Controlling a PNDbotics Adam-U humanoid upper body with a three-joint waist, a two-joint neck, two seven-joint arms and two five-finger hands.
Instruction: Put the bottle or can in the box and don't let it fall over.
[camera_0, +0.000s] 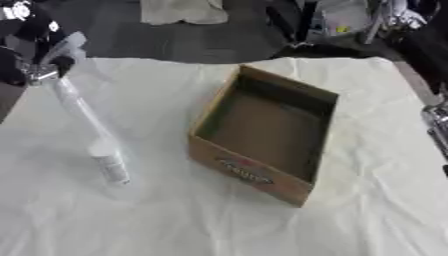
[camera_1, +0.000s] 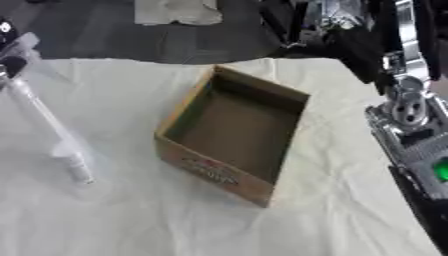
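White wrinkled cloth (camera_0: 219, 220) covers the counter from edge to edge, with dark floor beyond its far side at the top of the frame. An open cardboard box (camera_0: 262, 132) sits at centre, turned at an angle, its interior bare and a printed label on the near outer wall.

Toward the left of the frame, a long white bottle (camera_0: 109, 162) is held up over the cloth by the left hand, leaning slightly, well apart from the box. It has a white cap and a pale label with faint print.

Upper left, the robot's left hand (camera_0: 39, 60) shows in black and silver. A long pale shape (camera_0: 79, 107) runs from it down toward the bottle's label. It is held in the partly closed hand, but just what it is cannot be told.

At the right edge in the right eye view, silver and black machinery of the right arm (camera_1: 409, 107) hangs beside the counter, a green light on it lower down; no hand can be made out there.
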